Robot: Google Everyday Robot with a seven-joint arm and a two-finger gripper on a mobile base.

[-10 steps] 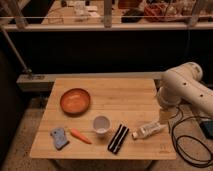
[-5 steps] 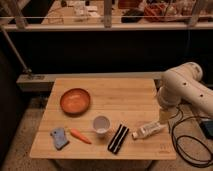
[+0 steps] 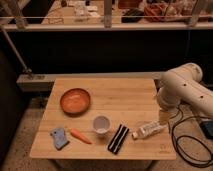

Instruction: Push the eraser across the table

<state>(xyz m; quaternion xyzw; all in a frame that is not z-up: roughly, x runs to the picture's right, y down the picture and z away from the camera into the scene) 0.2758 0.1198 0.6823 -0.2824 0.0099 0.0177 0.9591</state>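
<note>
Table (image 3: 125,95): pale plank top, several items on the front half.

Eraser (image 3: 118,138): flat black block, lying at a slant near the front edge, a little right of centre. Its far end points up and to the right.

Around it we note:
- White cup (image 3: 101,124), upright, just beside the eraser's left side, apart from it by a narrow gap.
- Clear bottle (image 3: 148,130), on its side, near the eraser's right, cap end toward it.
- Carrot (image 3: 80,136), left of the cup, lying flat.
- Blue-grey chunky item (image 3: 59,137), at the front left corner, just beside the carrot.
- Red-brown bowl (image 3: 75,100), further back on the left, well apart from the eraser.

White arm (image 3: 180,90): bulks over the table's right edge. The gripper (image 3: 163,117) hangs below it at that edge, just beyond the bottle's far end, well apart from the eraser. We cannot tell how far it is open, nor whether it holds anything.

The bottle lies between gripper and eraser. Black cables (image 3: 187,145) loop on the floor to the right.
</note>
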